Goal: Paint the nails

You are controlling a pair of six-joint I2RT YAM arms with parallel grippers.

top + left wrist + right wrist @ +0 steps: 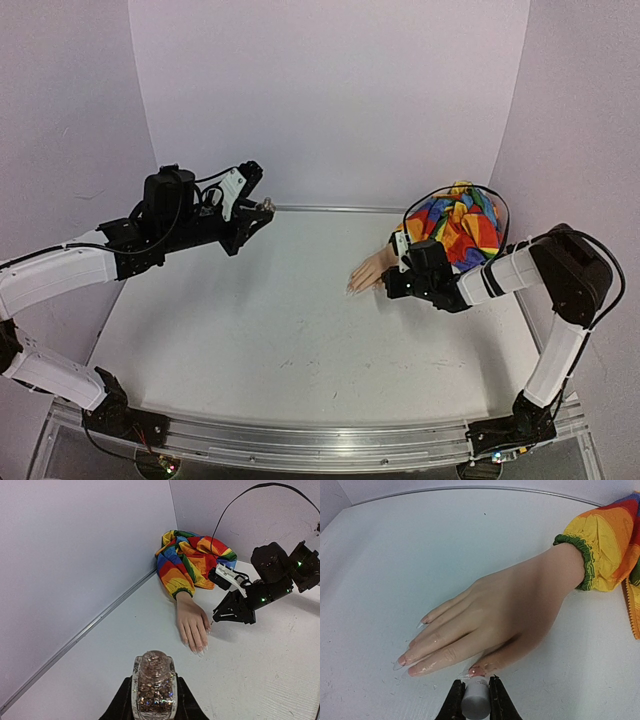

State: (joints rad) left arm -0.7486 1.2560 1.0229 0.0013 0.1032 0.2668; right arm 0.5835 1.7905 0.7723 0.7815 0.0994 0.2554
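The fingers (453, 702) of the right gripper (476, 703) are pinched tight on a small white cap (476, 696), held low over the table (280, 320). The cap's front end sits right at the thumb tip (479, 670) of the mannequin hand (515, 610). I can't tell whether a brush is touching it.

The hand lies palm down on the right rear part of the table, its fingers pointing left toward the middle. The nails (399, 664) are long, pale and glossy, and they rest on or just above the surface. A rainbow sleeve (458, 222) covers the wrist and lies bunched up in the far right corner against the wall.

Over on the left, the left gripper (262, 207) is up in the air near the back wall, well apart from the hand. Its jaws are clamped on a little clear bottle (154, 682) full of glittery brownish flecks.

The tabletop is white and matt, marked with faint scratches and a few small specks near the fingertips. Pale lilac walls (330, 100) close it in on three sides. A thin metal strip (90, 625) runs where the table meets the back wall. Along the near edge is an aluminium rail (300, 445), with both arm bases bolted to it.
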